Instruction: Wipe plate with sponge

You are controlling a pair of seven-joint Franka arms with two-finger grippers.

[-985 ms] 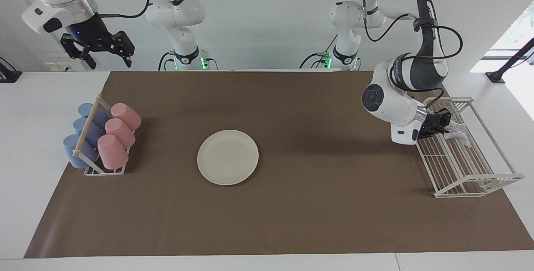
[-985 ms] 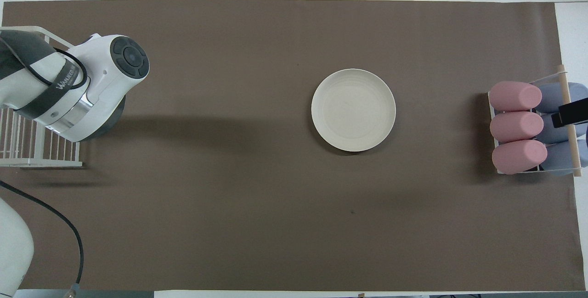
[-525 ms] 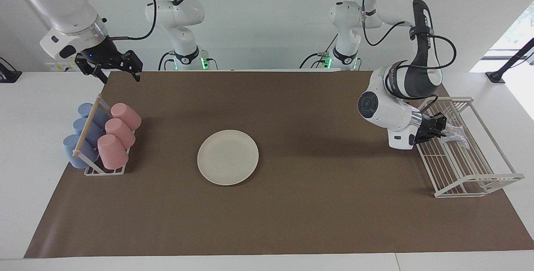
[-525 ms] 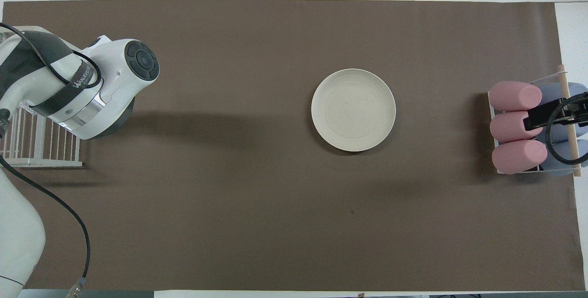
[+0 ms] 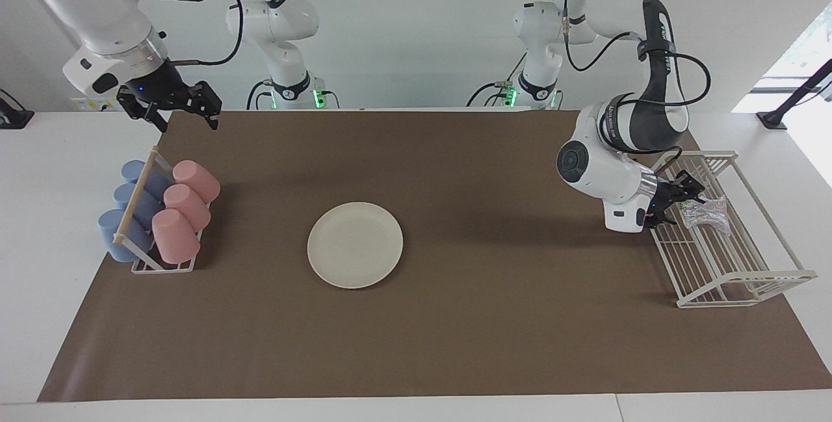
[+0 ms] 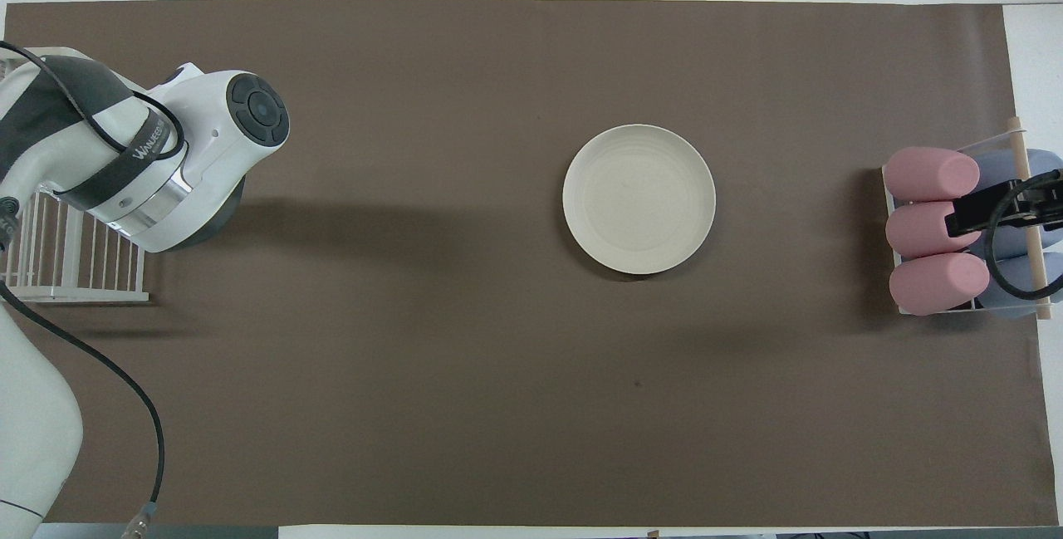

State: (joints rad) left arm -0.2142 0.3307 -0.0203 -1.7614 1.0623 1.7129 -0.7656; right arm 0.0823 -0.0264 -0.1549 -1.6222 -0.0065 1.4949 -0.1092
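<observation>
One sponge (image 5: 710, 211), light, soft, in rack (image 5: 747, 279) | left gripper (image 5: 682, 197) jaws apart beside it; pinch the narrow middle | right gripper (image 5: 185, 110) jaws apart, waits above cups (image 5: 175, 211)

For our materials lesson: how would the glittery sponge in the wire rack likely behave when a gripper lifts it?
The sponge looks crumpled and thin, so it is probably soft and light. Its loose shape may snag on the white wire rack.

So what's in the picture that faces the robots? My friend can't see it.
The left tool reaches into a white wire rack at the sponge, while the cream plate waits bare in the middle of the brown mat. The right tool hangs open above the mat's corner, near a rack of pink and blue cups.
</observation>
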